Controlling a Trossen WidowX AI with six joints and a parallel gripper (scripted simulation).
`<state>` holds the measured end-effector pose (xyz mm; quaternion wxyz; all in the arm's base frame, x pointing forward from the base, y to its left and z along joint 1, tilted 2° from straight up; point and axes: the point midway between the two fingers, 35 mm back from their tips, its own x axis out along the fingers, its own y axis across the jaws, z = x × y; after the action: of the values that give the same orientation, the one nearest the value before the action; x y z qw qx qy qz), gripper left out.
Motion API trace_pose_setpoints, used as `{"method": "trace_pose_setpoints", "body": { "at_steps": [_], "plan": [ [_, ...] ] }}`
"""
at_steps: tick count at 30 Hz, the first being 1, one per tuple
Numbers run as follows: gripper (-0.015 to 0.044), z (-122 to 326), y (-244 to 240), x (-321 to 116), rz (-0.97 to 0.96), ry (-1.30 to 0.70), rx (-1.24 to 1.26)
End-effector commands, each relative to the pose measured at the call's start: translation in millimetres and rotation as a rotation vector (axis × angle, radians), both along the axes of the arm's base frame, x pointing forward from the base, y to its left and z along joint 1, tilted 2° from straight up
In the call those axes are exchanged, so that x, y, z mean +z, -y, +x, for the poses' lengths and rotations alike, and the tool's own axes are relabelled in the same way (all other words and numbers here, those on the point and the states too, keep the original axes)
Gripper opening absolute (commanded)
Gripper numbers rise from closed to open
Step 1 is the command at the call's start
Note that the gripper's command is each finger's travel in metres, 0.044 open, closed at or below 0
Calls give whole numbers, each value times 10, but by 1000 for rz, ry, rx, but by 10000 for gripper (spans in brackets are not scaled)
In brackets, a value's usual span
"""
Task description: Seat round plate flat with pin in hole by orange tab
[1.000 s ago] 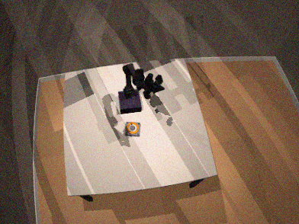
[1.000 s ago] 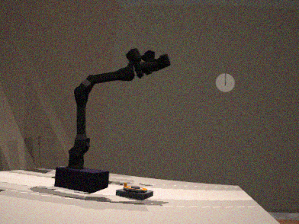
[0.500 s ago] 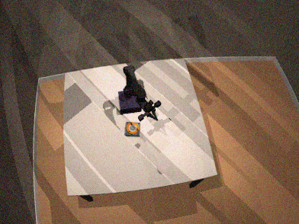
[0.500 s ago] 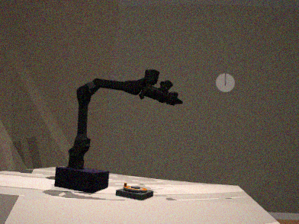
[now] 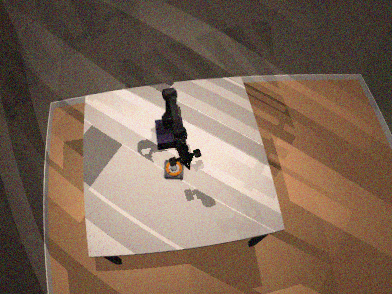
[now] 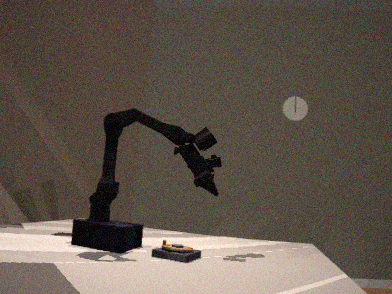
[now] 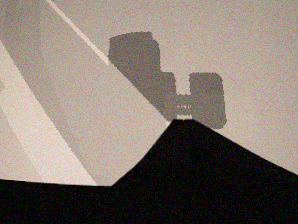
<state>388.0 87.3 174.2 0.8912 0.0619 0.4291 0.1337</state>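
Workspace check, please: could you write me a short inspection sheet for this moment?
Surface: pale table top with striped shadows, standing on a wooden floor.
Job's things: round plate with orange rim on its dark base; whether it lies flat, cannot tell.
Clutter: nothing seen.
Grippers: gripper shut on nothing, fingers together, pointing down, well above the plate and apart from it.
Cables: nothing seen.
Surroundings: dark wall with a round pale disc; arm pedestal beside the base.
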Motion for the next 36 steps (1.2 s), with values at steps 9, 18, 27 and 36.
{"method": "trace_pose_setpoints", "body": {
  "at_steps": [9, 18, 27, 36],
  "plan": [
    [0, -1305, 595, -1259, -267, -636, -43],
    [0, -1312, 625, -1261, -267, -636, -43],
    [0, -1302, 612, -1704, -267, -637, -43],
    [0, -1307, 634, -1745, -267, -637, -43]
  ]
}}
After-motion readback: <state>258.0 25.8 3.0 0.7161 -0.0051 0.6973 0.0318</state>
